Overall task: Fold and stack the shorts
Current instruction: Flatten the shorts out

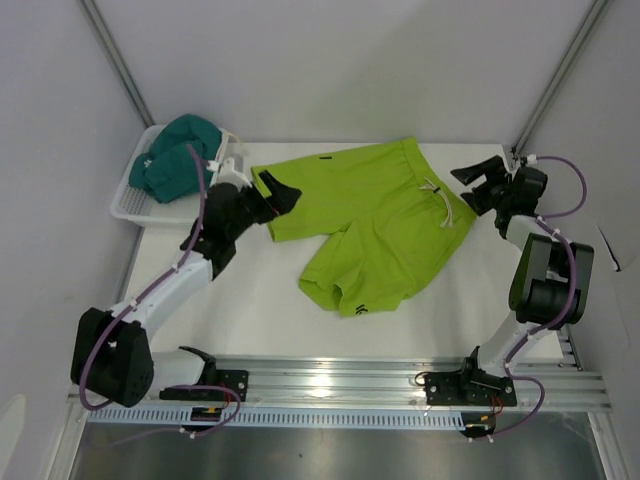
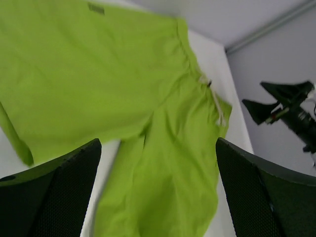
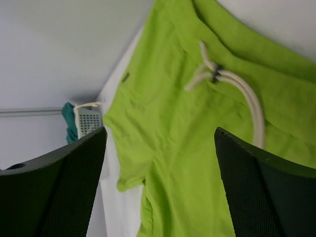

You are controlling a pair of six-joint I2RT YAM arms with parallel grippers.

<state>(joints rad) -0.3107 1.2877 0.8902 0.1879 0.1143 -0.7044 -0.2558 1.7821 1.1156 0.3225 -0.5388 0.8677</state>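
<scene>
The lime green shorts [image 1: 370, 220] lie spread on the white table, waistband to the right with a cream drawstring [image 1: 443, 205], legs to the left and front. They fill the left wrist view [image 2: 123, 98] and the right wrist view [image 3: 197, 138]. The dark teal shorts [image 1: 178, 155] lie bunched in the white mesh basket [image 1: 130, 200] at the back left. My left gripper [image 1: 280, 193] is open and empty at the shorts' left leg edge. My right gripper [image 1: 478, 178] is open and empty, just right of the waistband.
The basket's corner shows in the right wrist view [image 3: 89, 118]. Grey walls close in at left, right and back. A metal rail [image 1: 340, 385] runs along the near edge. Bare white table [image 1: 250, 300] lies in front of the shorts.
</scene>
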